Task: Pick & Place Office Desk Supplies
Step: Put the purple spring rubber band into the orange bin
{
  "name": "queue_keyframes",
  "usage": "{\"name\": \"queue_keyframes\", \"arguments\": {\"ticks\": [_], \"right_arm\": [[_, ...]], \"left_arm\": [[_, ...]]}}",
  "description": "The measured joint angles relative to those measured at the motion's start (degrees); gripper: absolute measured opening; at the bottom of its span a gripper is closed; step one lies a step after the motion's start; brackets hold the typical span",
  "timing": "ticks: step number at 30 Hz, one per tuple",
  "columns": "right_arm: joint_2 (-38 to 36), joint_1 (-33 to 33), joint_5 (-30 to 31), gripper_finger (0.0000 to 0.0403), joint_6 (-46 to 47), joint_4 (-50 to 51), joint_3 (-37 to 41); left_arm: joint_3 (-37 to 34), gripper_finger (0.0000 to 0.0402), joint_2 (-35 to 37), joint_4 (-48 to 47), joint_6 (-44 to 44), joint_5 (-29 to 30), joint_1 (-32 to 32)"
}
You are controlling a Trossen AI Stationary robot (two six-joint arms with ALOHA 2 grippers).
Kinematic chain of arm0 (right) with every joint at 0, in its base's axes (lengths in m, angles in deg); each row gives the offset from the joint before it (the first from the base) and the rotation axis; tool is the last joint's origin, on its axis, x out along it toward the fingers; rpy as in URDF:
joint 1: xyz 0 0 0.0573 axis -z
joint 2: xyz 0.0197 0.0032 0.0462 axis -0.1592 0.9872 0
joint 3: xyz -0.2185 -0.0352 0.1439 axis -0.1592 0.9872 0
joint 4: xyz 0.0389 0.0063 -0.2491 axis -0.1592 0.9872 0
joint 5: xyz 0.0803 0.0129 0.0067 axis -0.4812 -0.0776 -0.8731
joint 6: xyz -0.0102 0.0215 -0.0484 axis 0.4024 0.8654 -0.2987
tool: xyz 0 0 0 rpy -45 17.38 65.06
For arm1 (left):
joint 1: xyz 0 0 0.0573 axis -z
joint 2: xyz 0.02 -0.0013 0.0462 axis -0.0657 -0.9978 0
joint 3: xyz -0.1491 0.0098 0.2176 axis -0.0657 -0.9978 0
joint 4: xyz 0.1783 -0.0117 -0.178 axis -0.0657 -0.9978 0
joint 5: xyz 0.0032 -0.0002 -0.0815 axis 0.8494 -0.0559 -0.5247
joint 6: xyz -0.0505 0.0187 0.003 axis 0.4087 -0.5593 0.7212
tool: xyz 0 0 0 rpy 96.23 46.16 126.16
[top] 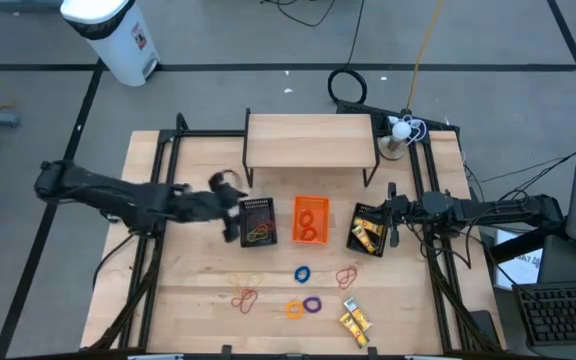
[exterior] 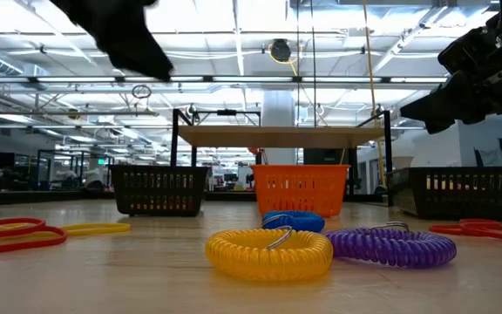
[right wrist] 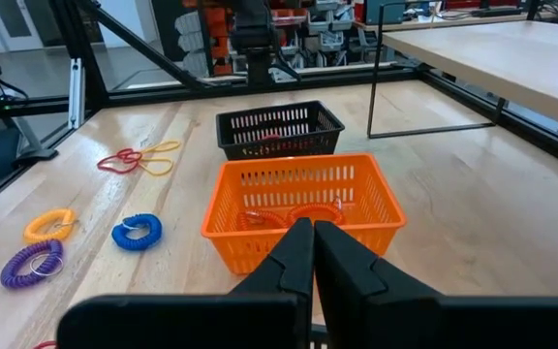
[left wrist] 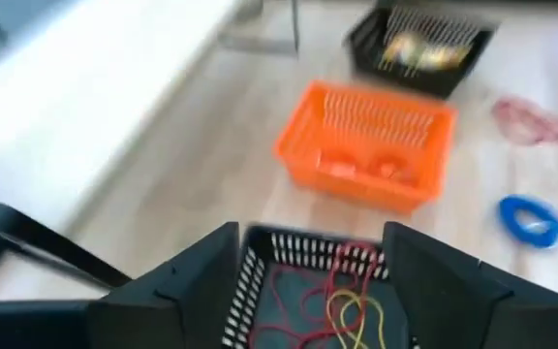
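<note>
Loose supplies lie on the near half of the table: a blue ring [top: 302, 273], an orange ring [top: 295, 309], a purple ring [top: 313, 304], red rubber bands [top: 244, 298], tan bands [top: 346, 277] and yellow oblong pieces [top: 355, 322]. My left gripper [left wrist: 308, 281] hangs open over the left edge of the left black mesh tray [top: 258, 222]. Red and yellow rubber bands [left wrist: 332, 305] lie in that tray, and nothing is between the fingers. My right gripper [right wrist: 313, 247] is shut and empty over the right black tray [top: 368, 230], pointing at the orange tray [right wrist: 298, 208].
A low wooden shelf [top: 311, 140] stands at the far middle on thin black legs. The three trays sit in a row just in front of it. The orange tray [top: 311, 220] holds orange rings. The right black tray holds yellow pieces. Bare wood lies at the near left.
</note>
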Motion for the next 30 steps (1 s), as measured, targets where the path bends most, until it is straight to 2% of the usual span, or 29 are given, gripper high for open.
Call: {"name": "queue_keyframes", "arguments": {"ticks": [4,10,16,20,26,30], "right_arm": [[0.17,0.02,0.0,0.0004,-0.02,0.28,0.0],[0.45,0.0,-0.02,0.0004,-0.04,0.34,0.0],[0.45,0.02,0.0,0.0004,0.14,0.08,0.0],[0.45,0.0,0.04,0.0004,0.63,0.08,0.0],[0.47,0.0,0.08,0.0004,1.05,0.06,0.0],[0.47,0.0,0.1,0.0004,0.96,0.11,0.0]], "left_arm": [[-2.73,0.0205,12.36,0.64,0.56,0.14,-0.36],[-10.95,0.0112,28.3,-0.69,6.48,-5.1,-1.77],[-20.96,0.0012,40.97,2.68,6.56,-1.86,-1.77],[-27.27,0.0014,45.08,5.82,4.86,-2.26,-1.6],[-34.14,0.0005,47.33,14.53,0.42,-2.81,-0.01],[-35.83,0.0007,47.78,16.83,-1.35,-2.34,0.44]]}}
